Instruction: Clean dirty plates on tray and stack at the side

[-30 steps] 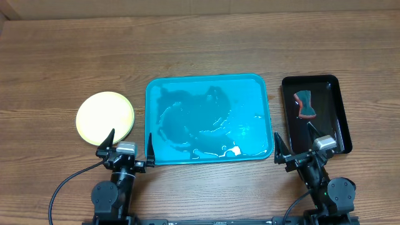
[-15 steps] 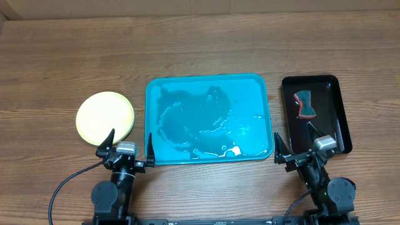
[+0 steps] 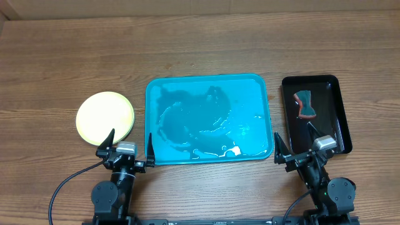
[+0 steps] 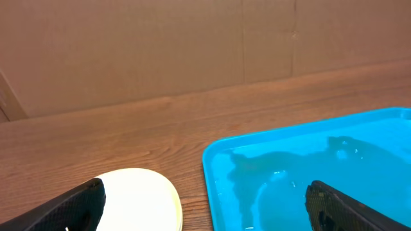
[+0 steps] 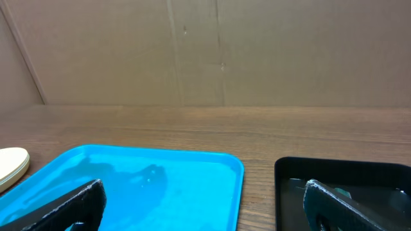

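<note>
The turquoise tray lies in the middle of the table, wet, with no plates on it. It also shows in the left wrist view and the right wrist view. The plates sit stacked to the left of the tray, a pale yellow-green one on top, also seen in the left wrist view and at the right wrist view's left edge. My left gripper is open and empty near the tray's front left corner. My right gripper is open and empty at the tray's front right corner.
A glossy black tray stands right of the turquoise tray and holds a sponge with a teal and red look. A small white blob lies in the turquoise tray's front right. A cardboard wall backs the table.
</note>
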Robot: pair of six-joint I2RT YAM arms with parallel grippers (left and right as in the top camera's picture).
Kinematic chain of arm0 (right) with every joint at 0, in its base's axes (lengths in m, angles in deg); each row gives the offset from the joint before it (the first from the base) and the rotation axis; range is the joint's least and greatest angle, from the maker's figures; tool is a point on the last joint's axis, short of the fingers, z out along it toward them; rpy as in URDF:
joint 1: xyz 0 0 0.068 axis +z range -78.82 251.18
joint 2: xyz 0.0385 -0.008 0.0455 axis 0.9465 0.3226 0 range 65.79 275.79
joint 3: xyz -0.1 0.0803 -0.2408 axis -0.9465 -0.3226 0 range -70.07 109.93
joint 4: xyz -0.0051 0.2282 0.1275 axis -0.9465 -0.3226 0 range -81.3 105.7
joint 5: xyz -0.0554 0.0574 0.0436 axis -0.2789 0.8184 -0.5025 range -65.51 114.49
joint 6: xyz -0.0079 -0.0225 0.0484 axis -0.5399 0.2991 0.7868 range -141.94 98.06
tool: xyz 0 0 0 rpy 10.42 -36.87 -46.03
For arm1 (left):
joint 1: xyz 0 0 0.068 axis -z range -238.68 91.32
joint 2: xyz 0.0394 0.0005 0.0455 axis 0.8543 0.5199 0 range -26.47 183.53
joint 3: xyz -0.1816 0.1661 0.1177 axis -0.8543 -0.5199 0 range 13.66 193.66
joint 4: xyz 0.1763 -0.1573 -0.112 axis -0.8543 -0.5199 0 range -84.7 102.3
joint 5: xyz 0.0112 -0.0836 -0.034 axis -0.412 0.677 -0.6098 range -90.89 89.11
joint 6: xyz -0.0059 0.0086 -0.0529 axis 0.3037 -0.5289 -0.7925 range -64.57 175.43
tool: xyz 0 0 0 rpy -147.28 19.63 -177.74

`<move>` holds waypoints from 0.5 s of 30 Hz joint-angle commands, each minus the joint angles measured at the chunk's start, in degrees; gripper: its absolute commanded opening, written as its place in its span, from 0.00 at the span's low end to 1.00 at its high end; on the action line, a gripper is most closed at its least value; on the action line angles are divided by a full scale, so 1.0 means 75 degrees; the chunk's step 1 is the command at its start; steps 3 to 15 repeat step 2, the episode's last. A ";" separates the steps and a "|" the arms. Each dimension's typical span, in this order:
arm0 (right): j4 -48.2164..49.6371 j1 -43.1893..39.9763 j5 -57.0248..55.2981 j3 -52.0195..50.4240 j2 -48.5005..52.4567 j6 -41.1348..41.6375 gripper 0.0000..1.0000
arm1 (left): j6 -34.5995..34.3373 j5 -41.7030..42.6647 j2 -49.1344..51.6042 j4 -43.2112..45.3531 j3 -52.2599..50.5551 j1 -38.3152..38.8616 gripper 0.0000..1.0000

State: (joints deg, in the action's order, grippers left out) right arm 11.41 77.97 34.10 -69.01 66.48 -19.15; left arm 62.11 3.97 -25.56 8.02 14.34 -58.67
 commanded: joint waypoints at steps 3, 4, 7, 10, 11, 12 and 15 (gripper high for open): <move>0.0038 0.0038 -0.0079 -0.0079 -0.0070 0.0009 1.00 | 0.0195 -0.0052 -0.0093 0.0029 -0.0055 0.0044 1.00; 0.0038 0.0038 -0.0079 -0.0079 -0.0070 0.0009 1.00 | 0.0195 -0.0052 -0.0093 0.0029 -0.0055 0.0044 1.00; 0.0038 0.0038 -0.0079 -0.0079 -0.0070 0.0009 1.00 | 0.0195 -0.0052 -0.0093 0.0029 -0.0055 0.0044 1.00; 0.0038 0.0038 -0.0079 -0.0079 -0.0070 0.0009 1.00 | 0.0195 -0.0052 -0.0093 0.0029 -0.0055 0.0044 1.00; 0.0038 0.0038 -0.0079 -0.0079 -0.0070 0.0009 1.00 | 0.0195 -0.0052 -0.0093 0.0029 -0.0055 0.0044 1.00; 0.0038 0.0038 -0.0079 -0.0079 -0.0070 0.0009 1.00 | 0.0195 -0.0052 -0.0093 0.0029 -0.0055 0.0044 1.00; 0.0038 0.0038 -0.0079 -0.0079 -0.0070 0.0009 1.00 | 0.0195 -0.0052 -0.0093 0.0029 -0.0055 0.0044 1.00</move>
